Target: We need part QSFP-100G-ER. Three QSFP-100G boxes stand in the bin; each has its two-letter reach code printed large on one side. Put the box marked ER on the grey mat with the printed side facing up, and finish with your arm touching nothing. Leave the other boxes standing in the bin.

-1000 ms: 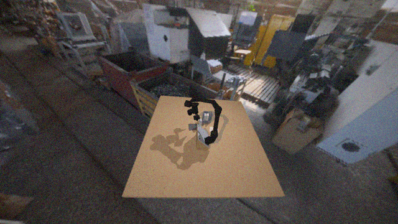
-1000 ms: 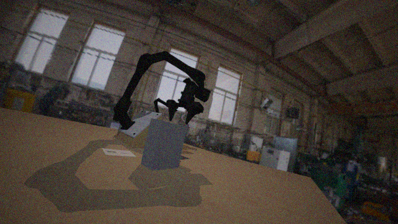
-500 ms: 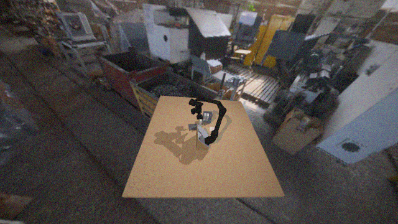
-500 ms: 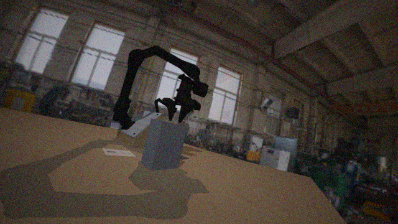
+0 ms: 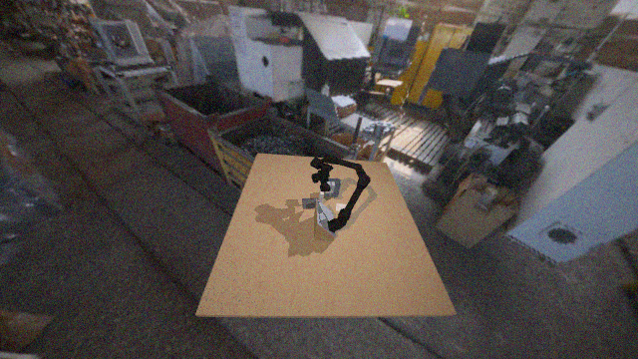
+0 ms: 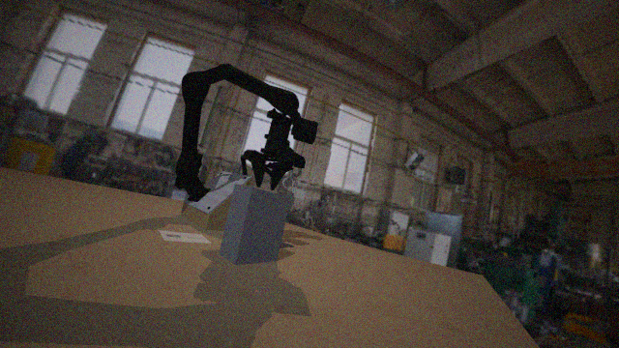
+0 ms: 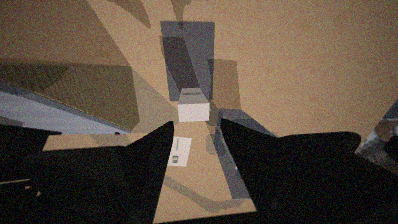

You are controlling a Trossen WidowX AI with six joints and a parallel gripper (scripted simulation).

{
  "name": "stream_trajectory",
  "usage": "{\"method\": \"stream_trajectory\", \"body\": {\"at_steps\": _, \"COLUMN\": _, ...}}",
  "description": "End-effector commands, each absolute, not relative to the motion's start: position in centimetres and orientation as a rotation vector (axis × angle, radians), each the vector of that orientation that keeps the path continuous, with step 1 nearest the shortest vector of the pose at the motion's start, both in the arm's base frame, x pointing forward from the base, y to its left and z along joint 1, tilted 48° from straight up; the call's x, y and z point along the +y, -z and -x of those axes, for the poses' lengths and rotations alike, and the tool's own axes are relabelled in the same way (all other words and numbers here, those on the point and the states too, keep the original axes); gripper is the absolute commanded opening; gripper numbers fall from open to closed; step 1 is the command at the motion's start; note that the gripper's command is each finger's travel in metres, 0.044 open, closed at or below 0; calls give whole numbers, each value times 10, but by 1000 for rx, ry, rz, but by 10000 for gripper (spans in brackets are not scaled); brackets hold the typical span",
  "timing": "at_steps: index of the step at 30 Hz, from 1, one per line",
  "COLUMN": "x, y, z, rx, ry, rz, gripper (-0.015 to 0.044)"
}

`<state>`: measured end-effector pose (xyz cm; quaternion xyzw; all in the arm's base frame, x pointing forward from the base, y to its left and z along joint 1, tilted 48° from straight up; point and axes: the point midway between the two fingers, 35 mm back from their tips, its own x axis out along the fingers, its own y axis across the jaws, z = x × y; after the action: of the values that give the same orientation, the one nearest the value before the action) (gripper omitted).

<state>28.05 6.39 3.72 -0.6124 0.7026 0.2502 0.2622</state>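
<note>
the black jointed arm (image 5: 353,196) (image 6: 191,113) arches high, its wrist bent so the black two-fingered gripper (image 5: 325,188) (image 6: 267,187) (image 7: 197,124) points down by the top of the tall blue-grey block-like form (image 6: 253,224). its fingers are parted partway, gripping nothing. a small pale box (image 7: 194,111) shows in the gap between the fingertips, without visible contact; its marking is too blurred to confirm er, and its base is hidden.
</note>
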Motion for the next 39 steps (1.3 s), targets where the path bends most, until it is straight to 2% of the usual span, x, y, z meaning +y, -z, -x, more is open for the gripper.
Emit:
{"method": "stream_trajectory", "body": {"at_steps": 1, "x": 62, "y": -36, "z": -279, "rx": 1903, "ry": -688, "rz": 1652, "gripper": 241}}
{"method": "stream_trajectory", "body": {"at_steps": 31, "x": 33, "y": -10, "z": -274, "rx": 1904, "ry": -686, "rz": 1653, "gripper": 241}}
{"method": "stream_trajectory", "body": {"at_steps": 39, "x": 35, "y": -11, "z": -275, "rx": 1901, "ry": -685, "rz": 1648, "gripper": 187}}
